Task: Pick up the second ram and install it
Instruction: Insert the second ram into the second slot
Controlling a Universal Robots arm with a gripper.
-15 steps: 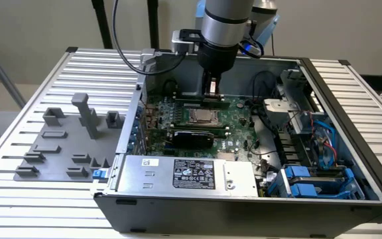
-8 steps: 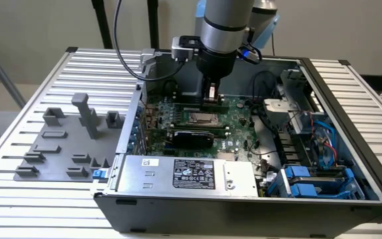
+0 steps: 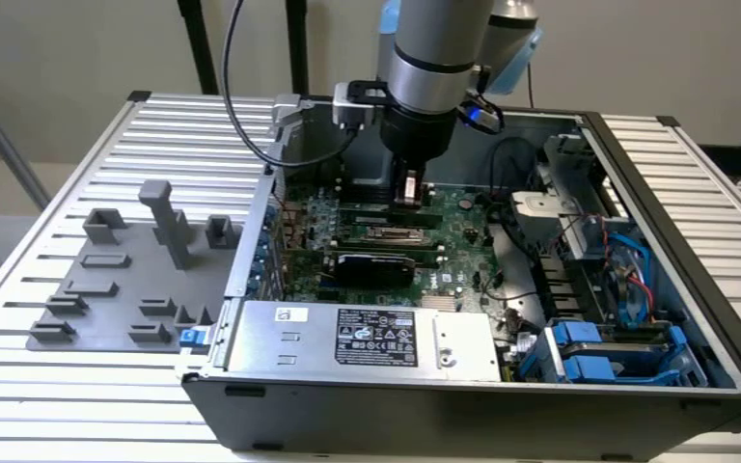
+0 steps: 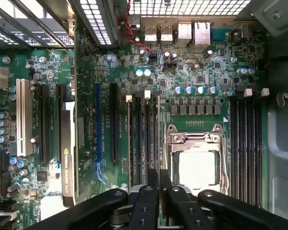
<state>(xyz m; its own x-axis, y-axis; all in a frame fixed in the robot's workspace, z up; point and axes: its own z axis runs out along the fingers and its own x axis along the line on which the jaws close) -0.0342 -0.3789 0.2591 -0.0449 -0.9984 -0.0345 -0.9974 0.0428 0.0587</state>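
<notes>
One slim second ram (image 3: 408, 183) hangs upright, pinched in the closed hand (image 4: 158, 184).

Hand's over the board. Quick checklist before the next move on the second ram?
1. Hand inside the open case, above the motherboard: ok.
2. Second ram in the hand: ok.
3. Hand in line with the memory slots beside the CPU socket, by the wrist view: ok.
4. Slot latches open: cannot tell.
5. Black cables apart from the hand, on the exterior view's right: ok.
6. Graphics card sits several slots away from the memory slots, not in the way: ok.
</notes>
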